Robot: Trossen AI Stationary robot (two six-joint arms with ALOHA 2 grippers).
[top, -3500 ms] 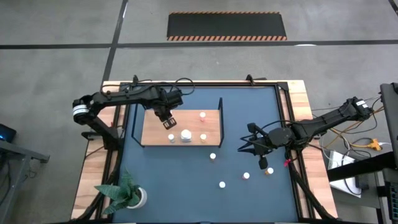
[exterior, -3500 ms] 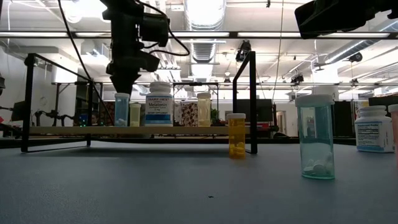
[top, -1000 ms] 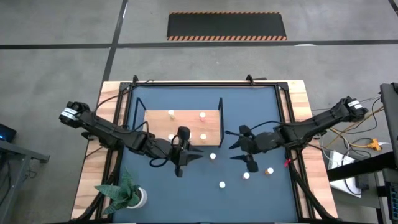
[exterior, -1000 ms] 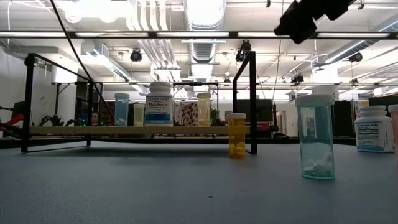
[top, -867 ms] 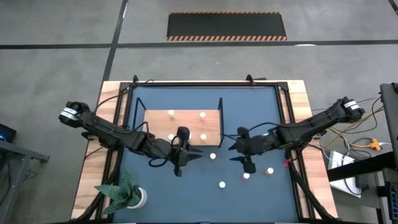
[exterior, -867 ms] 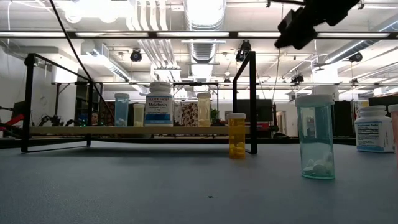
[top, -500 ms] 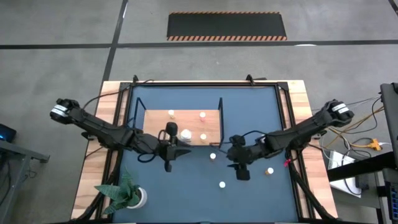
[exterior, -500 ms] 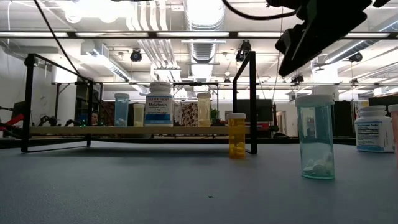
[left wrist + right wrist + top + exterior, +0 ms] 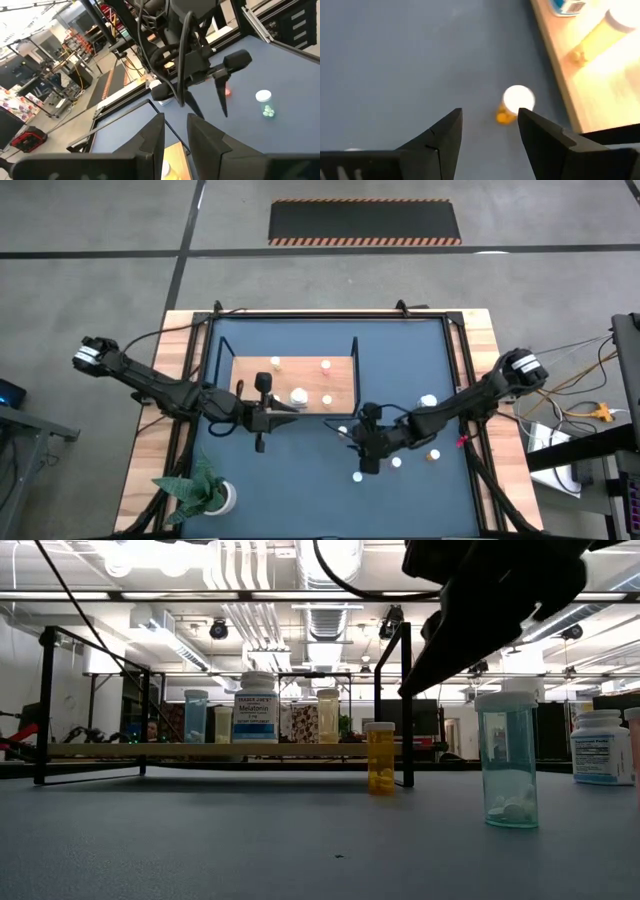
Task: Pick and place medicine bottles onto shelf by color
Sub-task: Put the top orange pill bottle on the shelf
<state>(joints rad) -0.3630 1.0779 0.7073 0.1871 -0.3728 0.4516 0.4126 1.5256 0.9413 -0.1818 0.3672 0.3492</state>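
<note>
The shelf [image 9: 248, 380] stands at the table's middle left and carries several medicine bottles, among them a large white one [image 9: 298, 396]. An orange bottle with a white cap [image 9: 516, 102] stands on the blue table just off the shelf's right end [image 9: 600, 75]. My right gripper [image 9: 490, 111] is open above and short of that bottle, slanting down toward it from the right, and touches nothing. My left gripper [image 9: 290, 408] hovers over the shelf's near edge, pointing right. Its fingers [image 9: 175, 131] stand a narrow gap apart with nothing between them.
Loose bottles stand on the table's right half: a teal one [image 9: 507, 760], a white one [image 9: 428, 401] and small ones [image 9: 357, 476], [image 9: 396, 463], [image 9: 432, 454]. The shelf's black end frame [image 9: 405, 700] rises beside the orange bottle. A potted plant [image 9: 205, 492] sits at the near left corner.
My right gripper has gone toward the table's left edge and down, tipping more steeply, and has come close to the orange bottle by the shelf's end. My left gripper has risen and moved toward the table's near edge. No bottle has moved.
</note>
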